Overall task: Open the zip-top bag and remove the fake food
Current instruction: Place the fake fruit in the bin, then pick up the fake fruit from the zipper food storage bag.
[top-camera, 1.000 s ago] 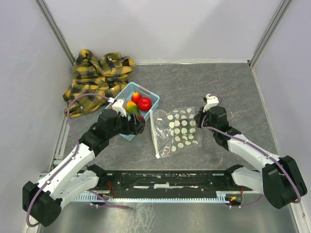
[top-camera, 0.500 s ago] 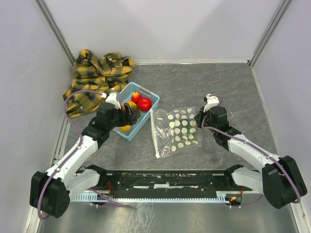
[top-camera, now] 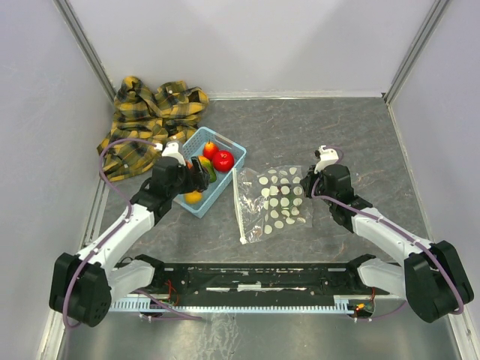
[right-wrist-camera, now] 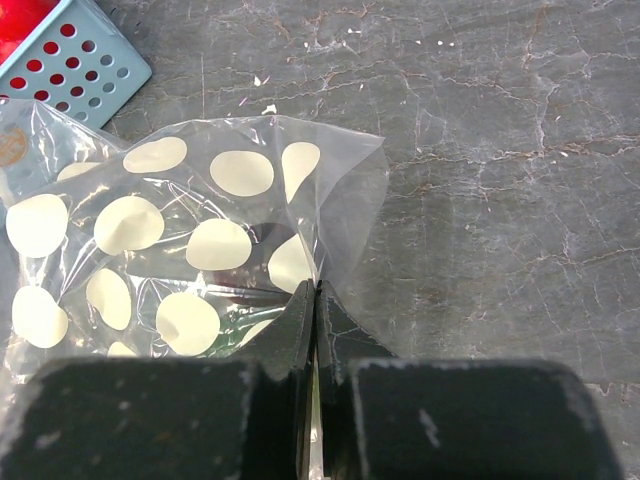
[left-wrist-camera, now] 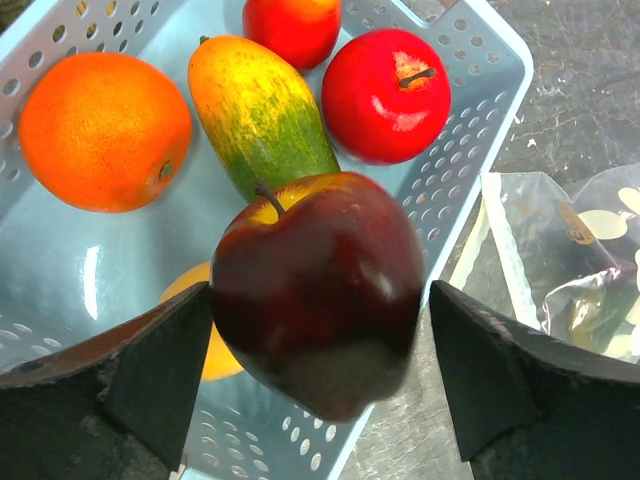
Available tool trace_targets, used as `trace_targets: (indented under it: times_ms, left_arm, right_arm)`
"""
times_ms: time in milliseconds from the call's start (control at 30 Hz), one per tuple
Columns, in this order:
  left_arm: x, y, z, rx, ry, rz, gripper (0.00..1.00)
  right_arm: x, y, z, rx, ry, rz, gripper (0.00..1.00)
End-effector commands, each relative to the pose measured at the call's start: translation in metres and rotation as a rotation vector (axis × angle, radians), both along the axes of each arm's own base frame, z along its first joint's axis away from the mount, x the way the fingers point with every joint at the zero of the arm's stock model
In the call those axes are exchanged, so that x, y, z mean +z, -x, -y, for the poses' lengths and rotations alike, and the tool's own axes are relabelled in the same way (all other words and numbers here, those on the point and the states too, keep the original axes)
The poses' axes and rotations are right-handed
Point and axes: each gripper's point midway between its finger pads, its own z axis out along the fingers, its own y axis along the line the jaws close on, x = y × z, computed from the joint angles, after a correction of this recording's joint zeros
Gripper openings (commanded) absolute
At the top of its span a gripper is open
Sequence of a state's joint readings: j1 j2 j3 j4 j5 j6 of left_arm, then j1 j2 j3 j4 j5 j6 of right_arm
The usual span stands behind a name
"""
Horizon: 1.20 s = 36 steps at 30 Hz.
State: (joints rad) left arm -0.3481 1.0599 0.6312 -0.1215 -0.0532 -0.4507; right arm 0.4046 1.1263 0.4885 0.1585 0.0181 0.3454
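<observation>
**Apple over the basket, bag pinched**

The left gripper (left-wrist-camera: 318,300) is letting go of a dark red apple (left-wrist-camera: 320,265) between wide-set fingers, just above the near wall of the blue basket (left-wrist-camera: 480,110). An orange (left-wrist-camera: 105,130), a green-yellow fruit (left-wrist-camera: 262,115) and a red apple (left-wrist-camera: 385,95) lie inside. The right gripper (right-wrist-camera: 315,320) is closed tight on the edge of the dotted bag (right-wrist-camera: 200,220), which lies on the table (right-wrist-camera: 500,150) beside the basket.
</observation>
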Motion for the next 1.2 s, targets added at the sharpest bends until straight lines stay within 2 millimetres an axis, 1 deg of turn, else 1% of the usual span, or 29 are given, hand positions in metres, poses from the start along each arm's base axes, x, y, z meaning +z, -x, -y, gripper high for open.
trace_targets:
  times_ms: [0,33,233,400,533,633,767,867,967,1033,1167]
  left_arm:
    - [0.011,-0.014,-0.003,0.065,0.030,0.036,0.99]
    - [0.011,-0.014,-0.004,0.069,0.027,0.032,1.00]
    - [0.016,-0.014,-0.005,0.074,0.024,0.033,0.99]
    - [0.024,-0.009,0.001,0.042,0.057,0.051,0.99]
    - [0.029,-0.001,0.013,-0.026,0.110,0.069,0.99]
    - [0.036,0.007,0.027,-0.101,0.176,0.087,1.00]
    - [0.044,0.021,0.043,-0.187,0.267,0.111,0.96]
    - [0.048,0.033,0.054,-0.249,0.331,0.119,0.89]
    - [0.048,0.045,0.064,-0.306,0.387,0.102,0.78]
    - [0.044,0.051,0.068,-0.334,0.409,0.076,0.70]
    - [0.030,0.063,0.076,-0.380,0.441,0.014,0.50]
  right_arm:
    - [0.013,-0.005,-0.003,-0.002,-0.037,0.044,0.07]
    - [0.013,-0.005,-0.003,-0.002,-0.037,0.044,0.07]
    - [0.013,-0.005,-0.003,0.000,-0.039,0.044,0.09]
    - [0.013,-0.005,-0.004,0.002,-0.040,0.042,0.10]
    - [0.013,-0.005,-0.004,0.002,-0.040,0.042,0.10]
    - [0.013,-0.004,-0.004,0.004,-0.040,0.043,0.11]
    - [0.014,-0.005,-0.004,0.004,-0.040,0.044,0.12]
    - [0.015,-0.005,-0.004,0.005,-0.041,0.046,0.12]
    - [0.014,-0.005,-0.004,0.005,-0.039,0.042,0.12]
    - [0.015,-0.005,-0.004,0.004,-0.041,0.045,0.12]
    - [0.014,-0.005,-0.004,0.005,-0.038,0.043,0.13]
